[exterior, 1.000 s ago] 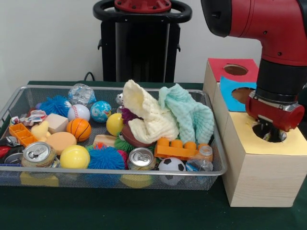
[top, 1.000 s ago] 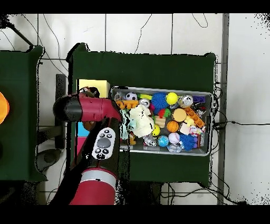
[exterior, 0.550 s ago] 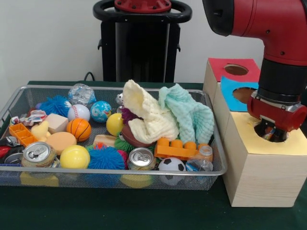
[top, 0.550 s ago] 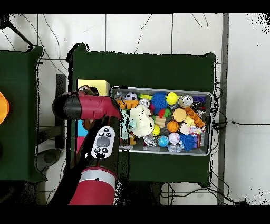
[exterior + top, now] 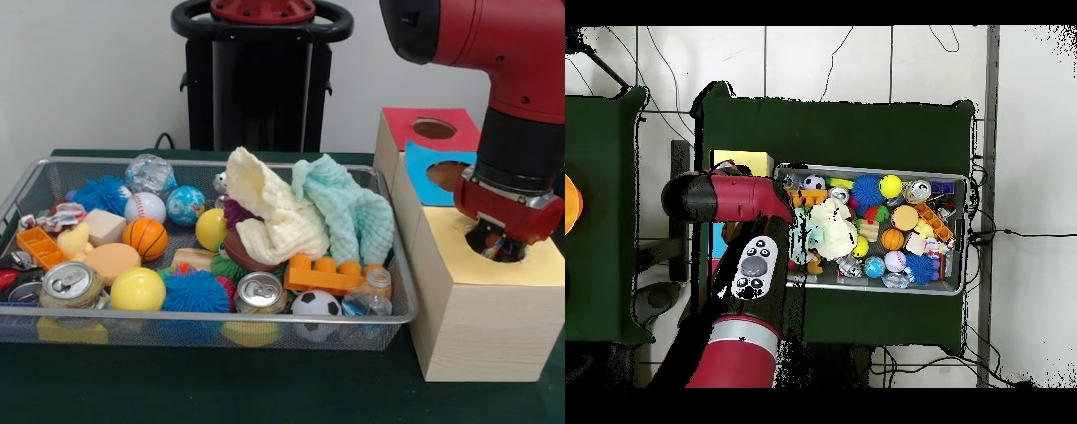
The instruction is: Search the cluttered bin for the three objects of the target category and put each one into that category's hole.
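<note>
A wire mesh bin (image 5: 203, 162) holds mixed clutter: a cream cloth (image 5: 269, 212), a mint cloth (image 5: 349, 212), two drink cans (image 5: 259, 291) (image 5: 69, 283), a yellow ball (image 5: 138, 289), a basketball (image 5: 145, 238), a soccer ball (image 5: 315, 305) and an orange toy block (image 5: 322, 274). To its right stands a wooden box with a yellow top (image 5: 459, 256), a blue top (image 5: 424, 172) and a red top (image 5: 402, 124), each with a round hole. My gripper (image 5: 499, 247) hangs at the mouth of the yellow top's hole. In the overhead view the arm (image 5: 730, 197) hides the gripper and most of the box.
The blue hole (image 5: 446, 174) and red hole (image 5: 433, 129) lie behind the gripper, uncovered. The bin's right wall (image 5: 402, 265) stands close to the box. Overhead, the bin (image 5: 960, 180) sits on a dark green table (image 5: 835, 130), with the yellow top (image 5: 743, 160) showing beside the arm.
The arm's upper links have shifted a little to the right in the front view. The gripper stays at the yellow hole. Nothing in the bin has moved.
</note>
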Controlling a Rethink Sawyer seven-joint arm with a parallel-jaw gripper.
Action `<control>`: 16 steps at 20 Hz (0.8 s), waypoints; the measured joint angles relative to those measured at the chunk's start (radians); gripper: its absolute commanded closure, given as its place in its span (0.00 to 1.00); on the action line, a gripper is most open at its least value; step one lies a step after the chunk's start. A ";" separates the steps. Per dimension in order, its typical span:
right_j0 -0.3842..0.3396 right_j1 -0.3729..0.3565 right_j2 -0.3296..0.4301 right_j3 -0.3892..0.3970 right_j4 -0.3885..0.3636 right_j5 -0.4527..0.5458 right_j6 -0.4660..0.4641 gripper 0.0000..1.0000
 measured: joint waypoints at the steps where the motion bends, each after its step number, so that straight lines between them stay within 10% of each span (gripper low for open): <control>1: 0.002 0.001 -0.003 -0.002 0.000 0.002 0.000 0.00; 16: 0.026 -0.046 -0.049 -0.019 0.004 0.133 0.000 0.00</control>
